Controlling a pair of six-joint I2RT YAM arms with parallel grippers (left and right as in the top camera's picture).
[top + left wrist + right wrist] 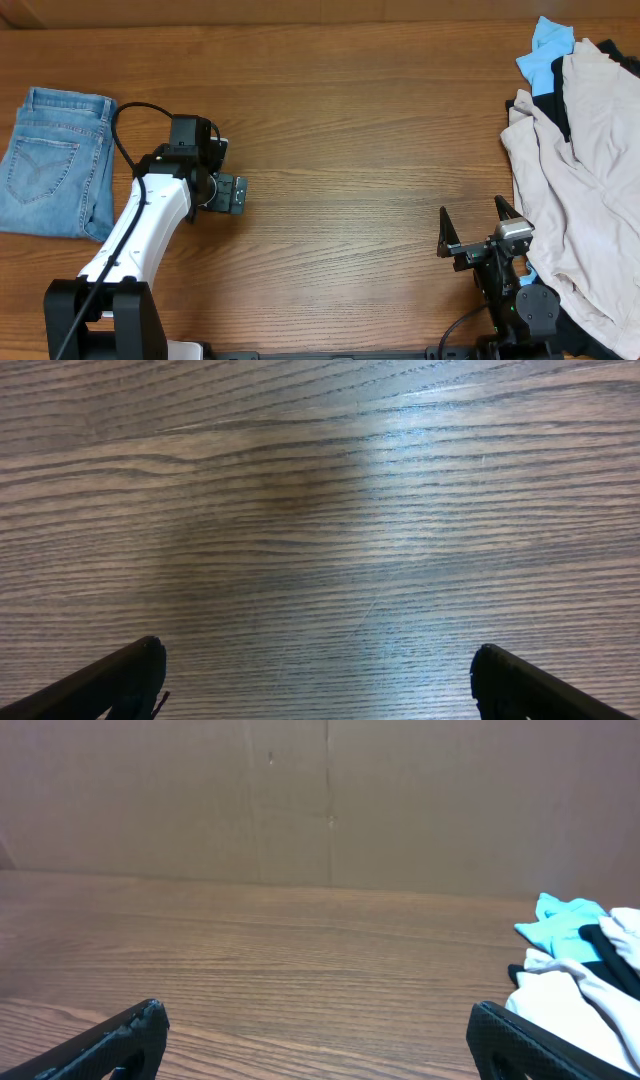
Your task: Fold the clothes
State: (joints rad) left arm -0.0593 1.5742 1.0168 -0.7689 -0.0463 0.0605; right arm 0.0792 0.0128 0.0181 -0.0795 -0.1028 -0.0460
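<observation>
The light-blue denim jeans lie folded in a compact rectangle at the far left of the table, a stitched back pocket facing up. My left gripper is to the right of the jeans, apart from them, over bare wood. In the left wrist view its jaws are open and empty. My right gripper is near the front right of the table, open and empty. Its jaws are spread over bare wood. The jeans do not show in either wrist view.
A pile of beige and cream garments with a black piece lies at the right edge, close to my right gripper. A small sky-blue cloth sits at its back. Both show in the right wrist view. A brown wall stands behind the table.
</observation>
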